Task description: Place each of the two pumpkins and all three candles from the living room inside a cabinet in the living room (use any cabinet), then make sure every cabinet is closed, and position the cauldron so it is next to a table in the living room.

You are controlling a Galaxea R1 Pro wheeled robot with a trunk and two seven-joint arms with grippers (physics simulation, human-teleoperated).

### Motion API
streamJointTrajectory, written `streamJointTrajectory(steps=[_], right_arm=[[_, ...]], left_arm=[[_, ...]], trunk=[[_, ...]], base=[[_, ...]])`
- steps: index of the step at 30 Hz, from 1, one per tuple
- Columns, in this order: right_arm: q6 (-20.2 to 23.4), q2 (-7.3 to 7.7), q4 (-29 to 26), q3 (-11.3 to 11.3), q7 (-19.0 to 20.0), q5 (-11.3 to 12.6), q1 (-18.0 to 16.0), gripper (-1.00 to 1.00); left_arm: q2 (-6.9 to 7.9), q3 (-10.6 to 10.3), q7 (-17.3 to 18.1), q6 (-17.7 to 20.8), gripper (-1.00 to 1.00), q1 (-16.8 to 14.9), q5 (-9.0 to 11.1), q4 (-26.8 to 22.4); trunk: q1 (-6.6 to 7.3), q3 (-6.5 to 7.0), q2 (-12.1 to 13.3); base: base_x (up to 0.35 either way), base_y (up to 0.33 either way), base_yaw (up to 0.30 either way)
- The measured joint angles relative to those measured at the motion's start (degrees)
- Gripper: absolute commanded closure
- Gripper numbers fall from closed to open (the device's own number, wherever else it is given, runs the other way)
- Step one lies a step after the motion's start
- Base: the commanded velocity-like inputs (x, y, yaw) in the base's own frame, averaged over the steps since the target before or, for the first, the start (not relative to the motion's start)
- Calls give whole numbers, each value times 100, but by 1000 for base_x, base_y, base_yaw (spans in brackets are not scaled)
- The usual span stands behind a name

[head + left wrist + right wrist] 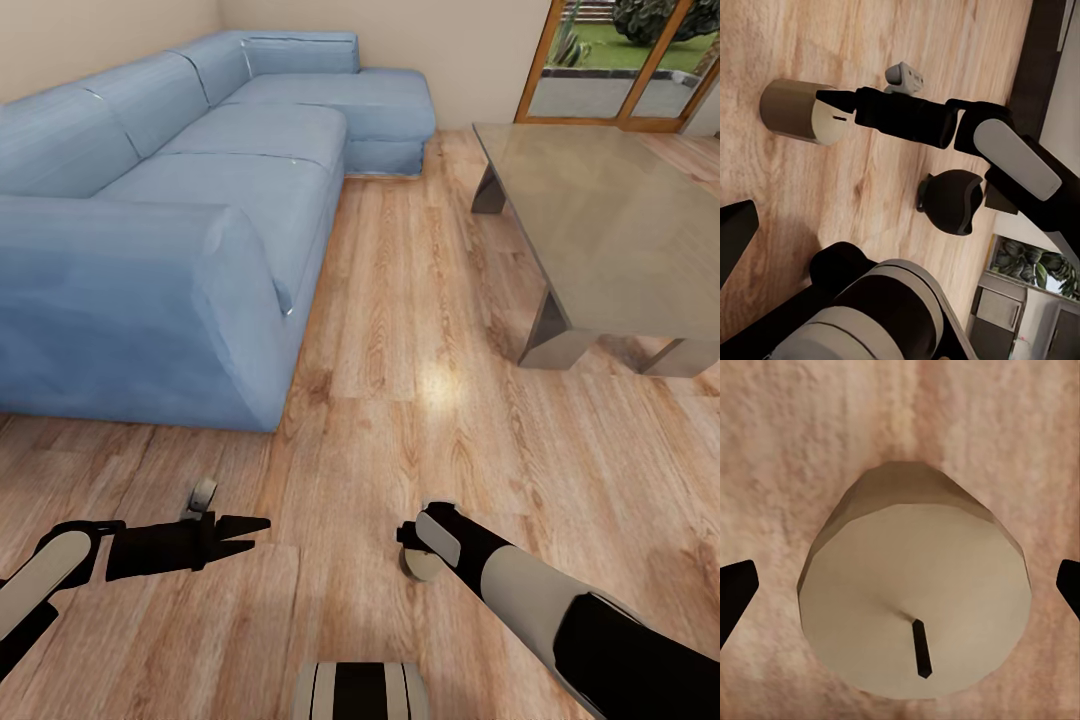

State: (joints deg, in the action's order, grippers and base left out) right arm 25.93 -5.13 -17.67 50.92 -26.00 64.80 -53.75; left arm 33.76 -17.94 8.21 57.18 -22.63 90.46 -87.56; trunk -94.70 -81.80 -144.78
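Observation:
A stubby beige candle (907, 585) stands on the plank floor, its flat top and dark wick facing the right wrist camera. My right gripper (900, 589) hangs open right over it, one black fingertip showing at each side, clear of the wax. In the head view the candle (421, 567) peeks out under the right wrist. From the left wrist view, the right gripper (832, 105) reaches the candle (795, 112). My left gripper (240, 535) is open and empty, low over the floor. The grey-green table (600, 200) stands ahead to the right. A black round shape (952, 201), perhaps the cauldron, lies beyond the right arm.
A blue corner sofa (200, 200) fills the left and far side. Between it and the table runs a strip of plank floor (420, 300). Wood-framed glass doors (620, 60) are behind the table. My own trunk (870, 307) is close below the left wrist camera.

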Motion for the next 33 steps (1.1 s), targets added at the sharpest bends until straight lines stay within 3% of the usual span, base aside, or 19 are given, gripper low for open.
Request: streamJointTrajectory(steps=[15,20,30,33], right_arm=[[-35,0,-8,0,8,-8,1,-100],[-50,0,-8,0,16,-7,1,-100],[-52,0,-8,0,17,-8,1,-100],[-33,1,-4,15,10,-70,-1,-100]], left_arm=[[0,0,0,0,-100,0,0,0],[-11,0,0,0,-100,0,-6,-8],[-13,0,0,1,-100,0,-2,-9],[-14,1,0,0,-100,1,-4,-9]], trunk=[[-8,-67,-4],[-21,-177,-10],[-21,-177,-11],[-28,-243,-15]], base=[[0,0,0],[0,0,0],[0,0,0],[0,0,0]])
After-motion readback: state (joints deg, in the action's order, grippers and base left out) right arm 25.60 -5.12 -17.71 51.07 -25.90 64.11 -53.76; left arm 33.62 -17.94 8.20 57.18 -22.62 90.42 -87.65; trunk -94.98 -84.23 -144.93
